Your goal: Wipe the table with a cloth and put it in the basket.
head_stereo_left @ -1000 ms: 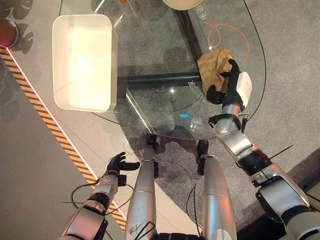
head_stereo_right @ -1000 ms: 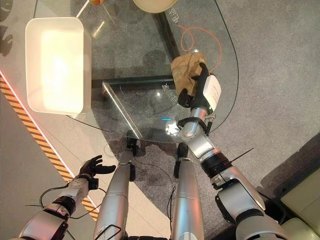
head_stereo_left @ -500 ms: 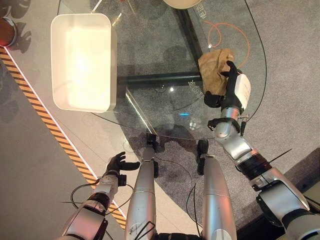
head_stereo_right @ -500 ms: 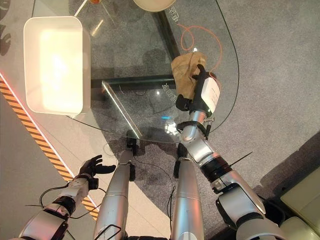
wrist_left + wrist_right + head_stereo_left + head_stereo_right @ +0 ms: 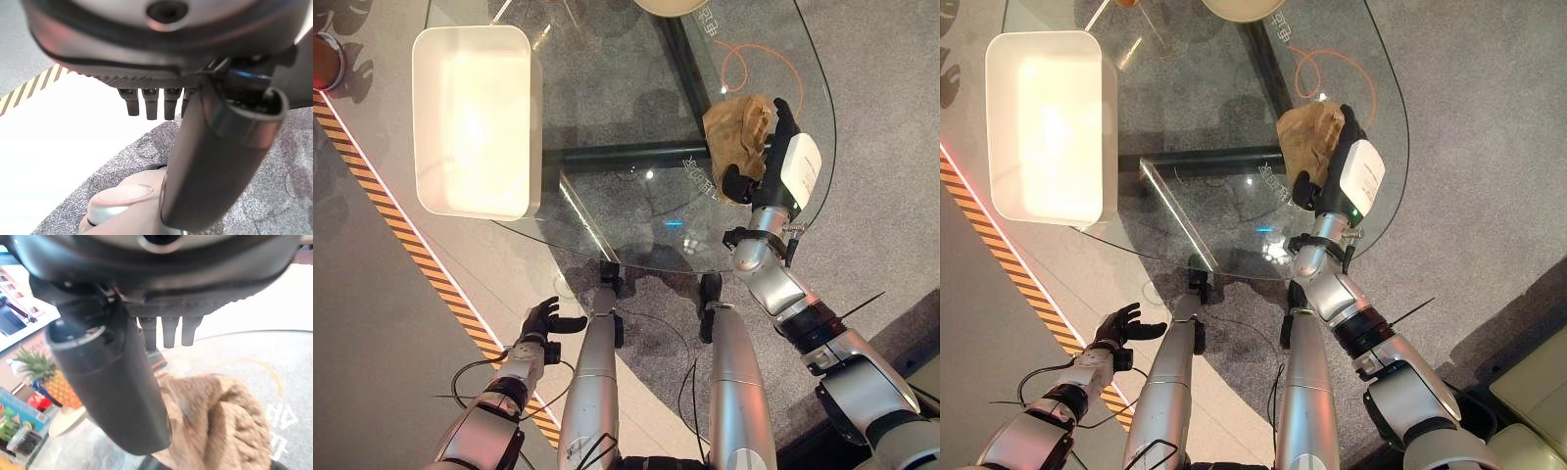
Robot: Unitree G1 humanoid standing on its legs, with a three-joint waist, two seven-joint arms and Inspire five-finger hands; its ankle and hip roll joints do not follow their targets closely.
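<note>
A crumpled brown cloth (image 5: 736,127) lies on the glass table (image 5: 607,127) near its right edge. My right hand (image 5: 771,162) rests along the cloth's right side, open. Its fingers (image 5: 781,108) lie straight and its thumb (image 5: 734,184) sits at the cloth's near edge. In the right wrist view the straight fingers (image 5: 168,330) stand clear of the cloth (image 5: 215,421). The white rectangular basket (image 5: 534,127) stands on the table's left side. My left hand (image 5: 543,321) hangs low, off the table's near left, with its fingers relaxed.
An orange cord loop (image 5: 759,59) shows through the glass beyond the cloth. A pale bowl (image 5: 671,5) sits at the table's far edge. Yellow-and-black striped tape (image 5: 411,245) runs across the floor on the left.
My right hand has turned slightly and reached a little farther along the cloth's right side. The cloth has barely shifted. The left hand has not moved.
</note>
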